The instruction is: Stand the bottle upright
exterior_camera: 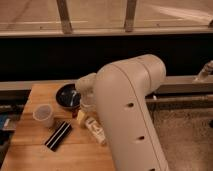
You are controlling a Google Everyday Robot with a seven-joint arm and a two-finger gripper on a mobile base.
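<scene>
The bottle [95, 131] is slim and cream-white with a darker label. It lies on its side on the wooden table [30, 150], pointing from the upper left to the lower right, close against the arm's big white link. My gripper [81, 112] hangs below the wrist [85, 90], right over the bottle's upper end, between the dark bowl and the bottle. The arm's body hides most of it.
A dark bowl [66, 96] sits at the back of the table. A translucent white cup [44, 115] stands upright to the left. A flat black-and-white striped block [58, 135] lies in front of the cup. The table's right edge is hidden behind the arm.
</scene>
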